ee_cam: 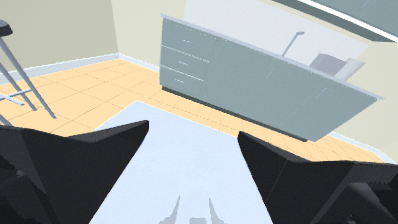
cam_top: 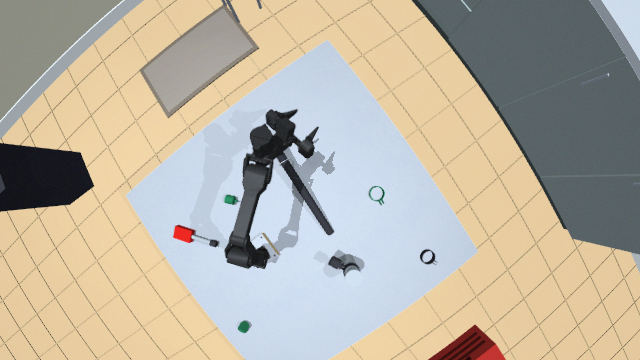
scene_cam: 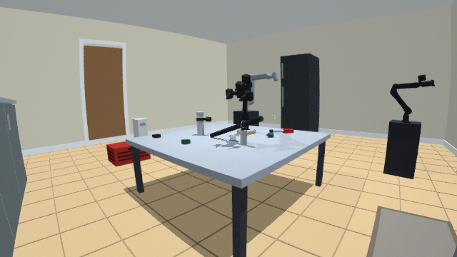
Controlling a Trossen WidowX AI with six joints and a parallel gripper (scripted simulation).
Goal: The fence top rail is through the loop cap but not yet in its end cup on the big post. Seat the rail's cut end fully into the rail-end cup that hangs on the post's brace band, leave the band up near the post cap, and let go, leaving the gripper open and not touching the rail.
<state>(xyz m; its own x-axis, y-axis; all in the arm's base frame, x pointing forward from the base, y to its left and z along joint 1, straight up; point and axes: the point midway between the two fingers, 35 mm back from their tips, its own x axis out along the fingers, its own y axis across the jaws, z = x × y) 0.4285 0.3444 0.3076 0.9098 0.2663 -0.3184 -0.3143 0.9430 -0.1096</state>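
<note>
The dark rail [cam_top: 310, 202] [scene_cam: 228, 130] passes through the loop cap [scene_cam: 243, 130] on the short post [scene_cam: 243, 138]. It slopes, its lower end near the table and short of the big post [cam_top: 353, 274] [scene_cam: 201, 128]. The rail-end cup [cam_top: 335, 262] [scene_cam: 208, 119] sticks out sideways from the band high on that post, and the rail's end is outside and below it. My gripper [cam_top: 306, 120] [ee_cam: 195, 130] is wide open and empty, above the table beyond the rail's raised end; the arm hides that end in the top view.
A red-handled tool [cam_top: 184, 233] [scene_cam: 288, 130] and a green cap [cam_top: 230, 199] [scene_cam: 270, 135] lie beside the arm. Another green cap [cam_top: 243, 327] lies near an edge of the table [cam_top: 300, 310]. A green band [cam_top: 370, 199] [scene_cam: 186, 141] and a black band [cam_top: 422, 260] [scene_cam: 156, 135] lie beyond the rail.
</note>
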